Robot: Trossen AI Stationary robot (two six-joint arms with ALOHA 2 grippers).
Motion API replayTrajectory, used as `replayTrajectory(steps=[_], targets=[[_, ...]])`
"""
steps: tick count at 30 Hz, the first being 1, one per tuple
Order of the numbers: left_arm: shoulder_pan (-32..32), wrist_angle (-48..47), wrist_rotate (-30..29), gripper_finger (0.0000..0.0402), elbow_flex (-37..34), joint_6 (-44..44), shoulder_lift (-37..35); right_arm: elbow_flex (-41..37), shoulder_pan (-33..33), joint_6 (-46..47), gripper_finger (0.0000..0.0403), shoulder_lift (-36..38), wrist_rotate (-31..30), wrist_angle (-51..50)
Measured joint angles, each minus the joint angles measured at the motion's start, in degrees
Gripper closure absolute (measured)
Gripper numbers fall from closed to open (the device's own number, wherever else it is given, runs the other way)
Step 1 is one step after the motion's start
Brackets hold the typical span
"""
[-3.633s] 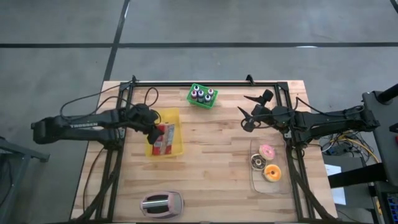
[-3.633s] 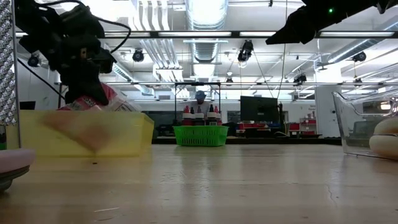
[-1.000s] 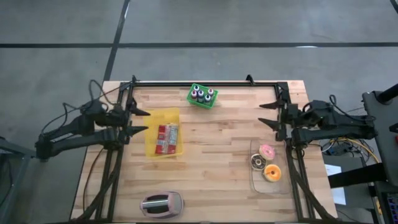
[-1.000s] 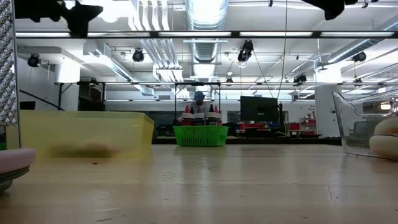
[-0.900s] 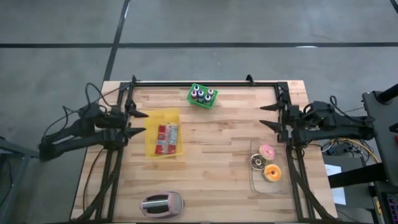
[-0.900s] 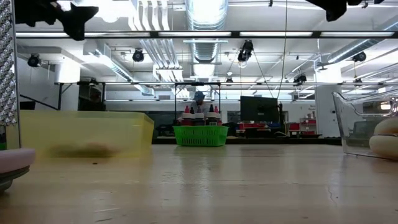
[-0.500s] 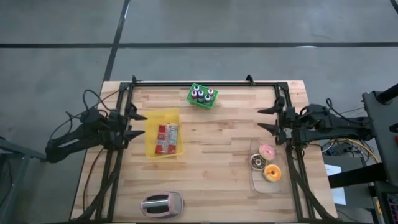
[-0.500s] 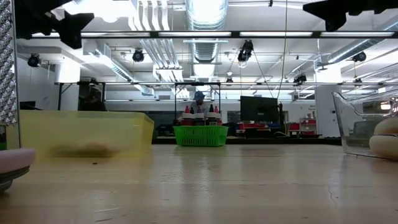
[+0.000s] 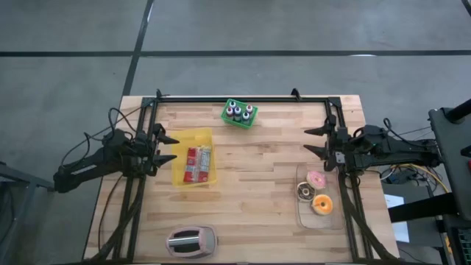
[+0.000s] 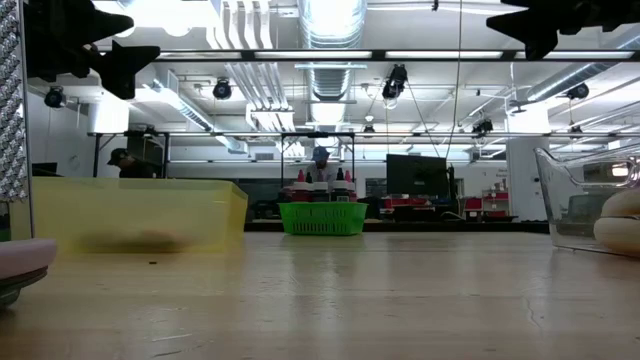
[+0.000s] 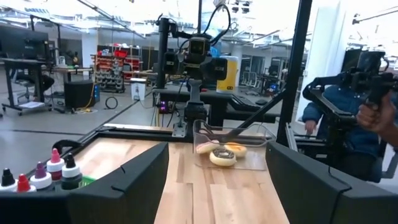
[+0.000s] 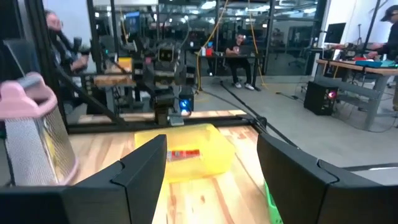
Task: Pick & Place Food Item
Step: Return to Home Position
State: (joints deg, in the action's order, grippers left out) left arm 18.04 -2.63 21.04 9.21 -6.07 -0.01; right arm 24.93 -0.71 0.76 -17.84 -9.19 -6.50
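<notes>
- High view: my left claw [image 9: 171, 148] hangs at the left edge of the surface [image 9: 250, 184], fingers apart, just beside the yellow bin [image 9: 182, 140]. My right claw [image 9: 306, 141] hangs at the right edge, fingers also apart, near the clear bin [image 9: 316, 220].
- Only this view shows contents plainly: the popcorn bag [image 9: 196, 163] lies flat in the yellow bin, and three donuts [image 9: 316, 179] sit in the clear bin.
- Low view: the bag is just a dim smear behind the yellow wall. Both claws are dark shapes in the top corners.
- Left wrist view: looks across to the clear bin and donuts, with my right arm [image 11: 196, 56] behind them. A person [image 11: 348, 112] sits beyond the surface.
- Right wrist view: the bag shows red inside the yellow bin, and the box grater looms close at one side.
- Around: the basket [image 9: 240, 113] of bottles [image 9: 237, 111] stands at the far edge, well apart from both bins. The box grater stands at the near edge.
</notes>
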Motion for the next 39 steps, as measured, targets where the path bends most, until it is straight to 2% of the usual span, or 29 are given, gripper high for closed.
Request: replayTrajectory(steps=[6,16,18,20,24,26,29,32,39], targets=[[0.0,0.05,0.27,0.0128,-0.02,2.52,0.0,-0.17,-0.01,2.15,0.0156,0.56,0.0,1.58],[-0.01,0.06,9.07,0.0128,-0.03,10.79,0.0,-0.63,-0.02,-0.05,0.0156,0.17,-2.51,2.08],[-0.01,0.15,8.99,0.0128,-0.04,11.16,0.0,-0.69,-0.02,-1.04,0.0156,0.13,-4.05,2.58],[0.37,0.34,4.1,0.0128,-0.02,13.62,0.0,-0.74,0.0,-2.3,0.0156,0.11,-5.83,2.6],[0.59,-0.02,-17.28,0.0128,-0.11,8.44,0.0,-0.74,0.02,-5.37,0.0156,0.24,-9.38,2.49],[0.66,0.9,-20.39,0.0128,-0.39,6.87,0.02,-0.76,0.04,-7.24,0.0156,0.26,-10.83,2.49],[0.61,3.83,-17.78,0.0128,-2.06,7.04,0.11,-1.11,0.14,-9.78,0.0156,0.25,-10.9,2.43],[0.64,6.62,-16.63,0.0128,-3.88,5.42,0.17,-1.27,1.03,-8.12,0.0156,0.6,-10.6,0.9],[0.61,9.77,-5.59,0.0128,-4.73,3.09,0.15,-1.73,1.09,-0.38,0.0156,0.59,-7.41,-3.83]])
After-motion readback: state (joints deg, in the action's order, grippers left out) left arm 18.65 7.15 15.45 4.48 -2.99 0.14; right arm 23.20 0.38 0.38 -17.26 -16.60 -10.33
